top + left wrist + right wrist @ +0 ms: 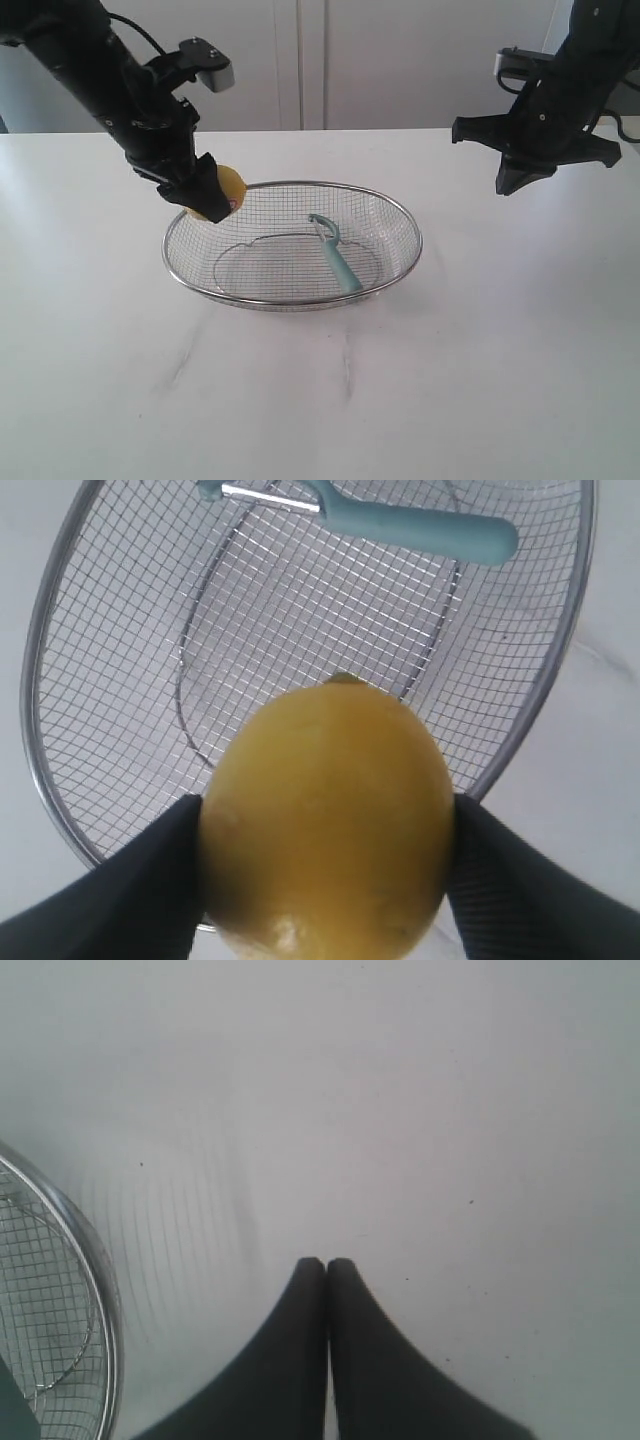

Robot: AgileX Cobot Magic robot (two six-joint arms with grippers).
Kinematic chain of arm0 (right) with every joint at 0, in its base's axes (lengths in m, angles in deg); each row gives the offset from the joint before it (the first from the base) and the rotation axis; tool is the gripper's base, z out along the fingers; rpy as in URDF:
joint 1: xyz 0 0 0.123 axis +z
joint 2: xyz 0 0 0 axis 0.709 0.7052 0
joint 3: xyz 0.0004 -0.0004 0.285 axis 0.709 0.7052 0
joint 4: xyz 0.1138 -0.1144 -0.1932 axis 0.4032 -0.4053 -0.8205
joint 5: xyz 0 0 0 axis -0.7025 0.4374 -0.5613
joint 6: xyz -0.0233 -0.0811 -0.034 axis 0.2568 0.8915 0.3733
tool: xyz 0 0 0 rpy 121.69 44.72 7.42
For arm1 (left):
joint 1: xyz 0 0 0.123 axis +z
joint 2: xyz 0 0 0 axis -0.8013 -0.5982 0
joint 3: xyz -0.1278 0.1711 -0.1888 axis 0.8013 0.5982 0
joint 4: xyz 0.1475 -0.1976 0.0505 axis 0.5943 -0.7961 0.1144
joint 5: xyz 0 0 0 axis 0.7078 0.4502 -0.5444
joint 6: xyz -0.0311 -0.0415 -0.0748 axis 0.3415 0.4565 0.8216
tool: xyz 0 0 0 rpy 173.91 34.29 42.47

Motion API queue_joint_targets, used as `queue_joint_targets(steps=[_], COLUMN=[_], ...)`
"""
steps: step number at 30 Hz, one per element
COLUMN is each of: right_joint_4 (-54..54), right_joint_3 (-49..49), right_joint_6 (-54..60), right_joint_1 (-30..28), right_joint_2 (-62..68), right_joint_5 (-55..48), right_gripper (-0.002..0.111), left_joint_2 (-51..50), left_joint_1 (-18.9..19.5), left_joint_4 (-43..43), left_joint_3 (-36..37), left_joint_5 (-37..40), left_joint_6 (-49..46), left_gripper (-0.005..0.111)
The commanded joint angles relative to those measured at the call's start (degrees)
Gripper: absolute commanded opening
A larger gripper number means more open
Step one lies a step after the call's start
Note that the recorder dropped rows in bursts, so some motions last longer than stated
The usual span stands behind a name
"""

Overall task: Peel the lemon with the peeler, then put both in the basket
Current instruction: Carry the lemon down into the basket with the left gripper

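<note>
My left gripper (207,194) is shut on the yellow lemon (226,189), holding it just above the left rim of the wire-mesh basket (404,215). In the left wrist view the lemon (330,815) fills the space between both black fingers (150,875), with the basket (45,630) below it. The teal-handled peeler (335,252) lies inside the basket, right of its middle, blade end toward the back; the left wrist view shows the peeler (420,525) too. My right gripper (508,184) hangs shut and empty above the table, right of the basket; its fingertips (326,1263) touch.
The white table (320,400) runs around the basket on all sides. The basket's rim (95,1280) shows at one edge of the right wrist view. White cabinet doors (300,60) stand behind the table.
</note>
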Motion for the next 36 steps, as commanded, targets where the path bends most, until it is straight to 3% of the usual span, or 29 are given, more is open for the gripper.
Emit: queue_joint_targets(steps=[1, 22, 36], right_joint_4=[-0.31, -0.31, -0.31], right_joint_3=[-0.24, -0.24, -0.24], right_joint_6=[-0.35, -0.35, -0.35], right_joint_1=[-0.26, -0.26, -0.26], right_joint_2=[-0.65, -0.65, -0.65], right_joint_5=[0.26, 0.26, 0.26], right_gripper=[0.0, 0.0, 0.0], left_joint_2=[-3.47, -14.78, -17.43], left_joint_1=[-2.22, -3.76, -3.76], left_joint_4=[3.39, 6.01, 5.22], left_joint_3=[-2.77, -4.86, -4.86], left_joint_5=[0.77, -11.45, -13.07], left_joint_6=[0.68, -1.09, -2.92], left_gripper=[0.0, 0.0, 0.003])
